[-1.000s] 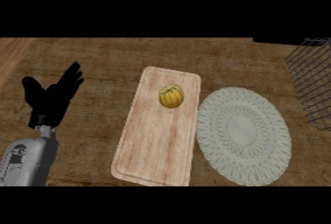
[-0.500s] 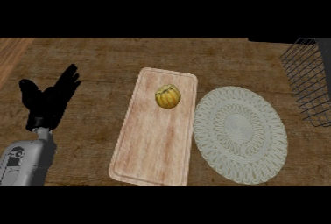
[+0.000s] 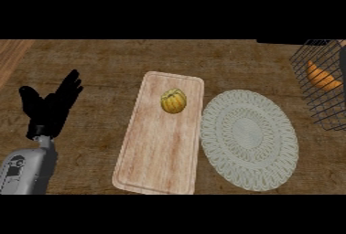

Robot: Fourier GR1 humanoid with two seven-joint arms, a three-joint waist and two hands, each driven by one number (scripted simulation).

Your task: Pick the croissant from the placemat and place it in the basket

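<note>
Sitting inside the dark wire basket at the upper right edge, an orange croissant is being seen through the bars. Beside the basket, a pale round placemat is lying on the wooden counter. Just left of it, a wooden cutting board is bearing a small yellow fruit. At the far left, the left hand is being held open, fingers up, gripping nothing.

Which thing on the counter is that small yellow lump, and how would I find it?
Start at the long pale wooden board in the middle of the counter. Near its far end lies a small ribbed yellow-orange fruit. It is the only thing on the board; the round white placemat beside it holds nothing.
</note>
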